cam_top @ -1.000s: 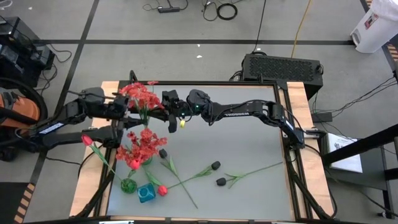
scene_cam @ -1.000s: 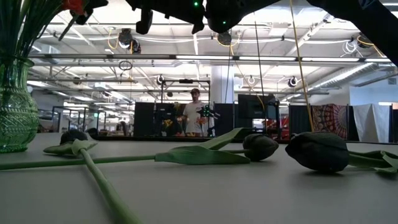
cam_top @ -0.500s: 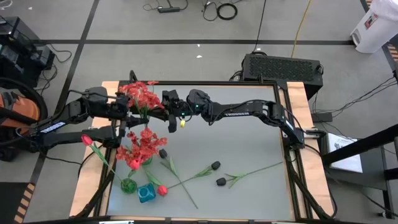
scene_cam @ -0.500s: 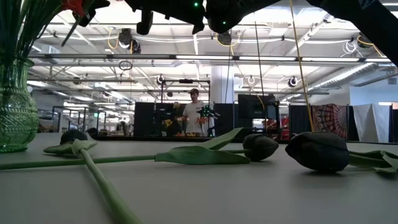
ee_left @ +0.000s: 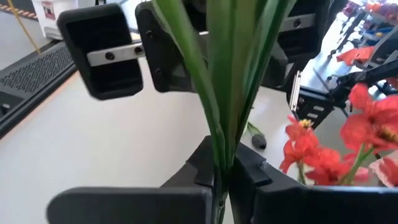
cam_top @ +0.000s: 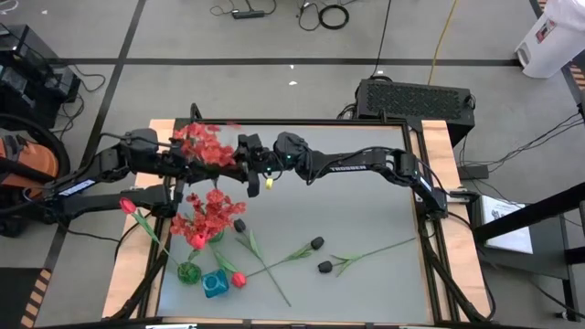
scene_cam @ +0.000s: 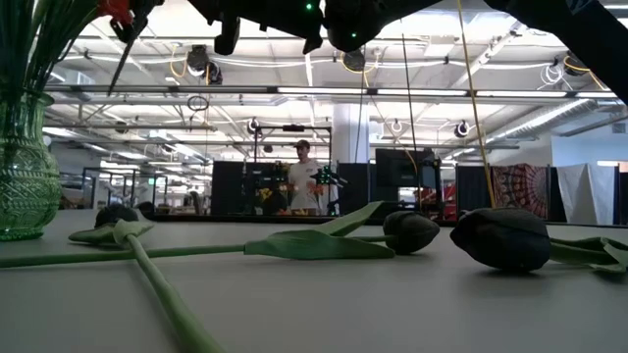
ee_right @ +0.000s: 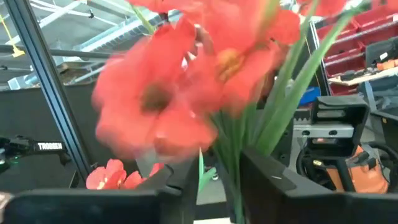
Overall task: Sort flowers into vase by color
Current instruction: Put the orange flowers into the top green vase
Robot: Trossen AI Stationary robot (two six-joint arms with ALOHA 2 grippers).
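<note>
high view: left gripper (cam_top: 194, 167) and right gripper (cam_top: 245, 163) meet above the table's far-left part, both at one frilly red clustered flower spray on green stems (cam_top: 205, 146), held up in the air. the grey table top with wooden side rails (cam_top: 366, 210) carries a green ribbed glass vase (cam_top: 189, 271) w/ more red clustered blooms (cam_top: 207, 215) near the front-left, a teal blue cube-like vase (cam_top: 214, 285) just beside it, a red-pink tulip bud (cam_top: 239, 280) next to that, another pink tulip (cam_top: 128, 206) at the left edge. three small black buds on thin green stems (cam_top: 317, 243) lie flat mid-table.

low view: green vase at left, black buds and leaves lying across the surface. a person stands far off in the room.

left wrist view: left fingers (ee_left: 245, 171) pressed together on the green stems, stems pinched tight between them. right gripper's fingers sit just beyond, either side of the same stems.

right wrist view: right fingers (ee_right: 267, 177) stand apart w/ stems passing between; cannot tell if they touch. bloom blurred.
</note>
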